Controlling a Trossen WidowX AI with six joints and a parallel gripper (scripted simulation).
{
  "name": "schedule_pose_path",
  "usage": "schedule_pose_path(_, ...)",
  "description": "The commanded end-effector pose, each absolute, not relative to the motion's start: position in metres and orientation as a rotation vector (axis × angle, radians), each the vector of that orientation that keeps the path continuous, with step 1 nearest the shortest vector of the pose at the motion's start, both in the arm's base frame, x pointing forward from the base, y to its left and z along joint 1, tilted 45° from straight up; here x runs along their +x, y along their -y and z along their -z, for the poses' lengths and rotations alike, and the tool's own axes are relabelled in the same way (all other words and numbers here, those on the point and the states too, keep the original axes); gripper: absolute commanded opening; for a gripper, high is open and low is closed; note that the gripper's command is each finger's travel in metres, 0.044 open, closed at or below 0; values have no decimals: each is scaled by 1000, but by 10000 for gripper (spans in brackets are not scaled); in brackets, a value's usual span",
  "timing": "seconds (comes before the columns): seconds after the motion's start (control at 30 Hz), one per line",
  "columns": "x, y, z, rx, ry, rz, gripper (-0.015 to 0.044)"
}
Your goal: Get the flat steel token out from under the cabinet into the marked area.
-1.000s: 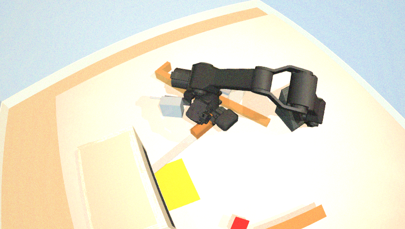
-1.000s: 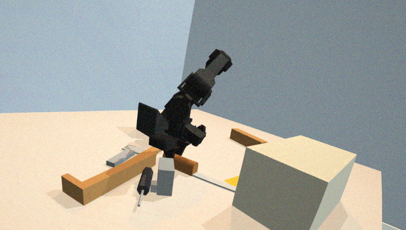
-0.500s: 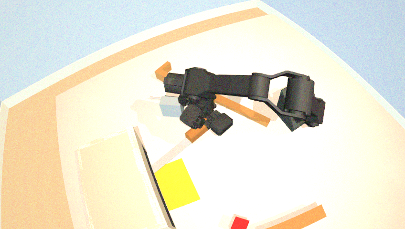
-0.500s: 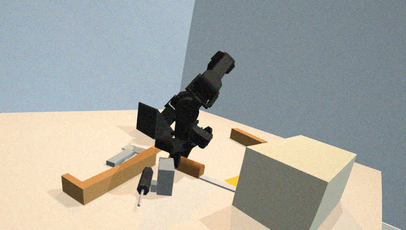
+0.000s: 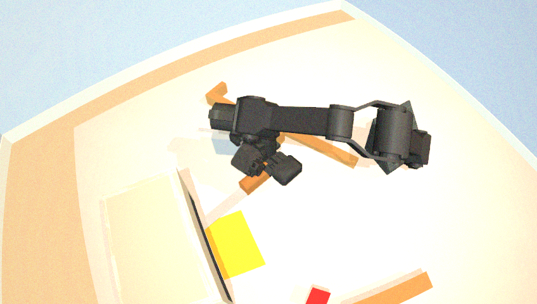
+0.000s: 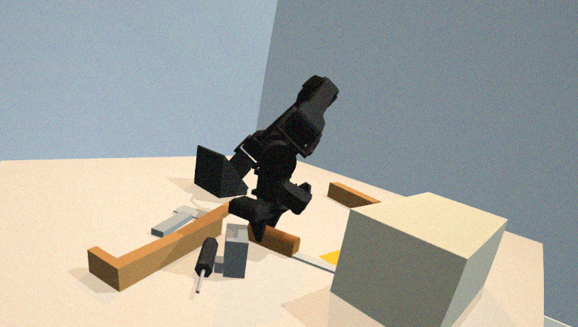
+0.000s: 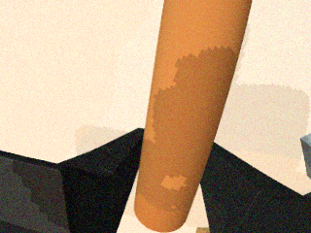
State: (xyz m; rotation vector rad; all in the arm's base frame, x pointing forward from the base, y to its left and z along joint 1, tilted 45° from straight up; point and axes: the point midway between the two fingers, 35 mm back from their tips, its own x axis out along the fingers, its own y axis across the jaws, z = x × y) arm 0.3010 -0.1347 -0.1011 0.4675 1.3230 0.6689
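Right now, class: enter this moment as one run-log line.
gripper: shut on orange-handled tool | tool blade: pointing at cabinet base | yellow marked area: no token visible | stage: retrieval not done

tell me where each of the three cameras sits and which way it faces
Top: high overhead, looking down on the table; whole arm, cabinet, yellow marked area.
Exterior: low off one table corner, looking across past the cabinet at the arm.
Wrist: on the hand, looking along the fingers at the tool's orange handle.
Shared: top and exterior both show the gripper shut on that orange handle, its pale blade reaching toward the cabinet.
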Motion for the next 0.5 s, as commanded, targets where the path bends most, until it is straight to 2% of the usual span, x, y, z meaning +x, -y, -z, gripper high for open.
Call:
schedule_pose_path(0.0, 306, 135, 100, 467, -1323, -668, 0)
schedule_pose_path(0.47, 324, 134, 97, 466, -1321, -668, 0)
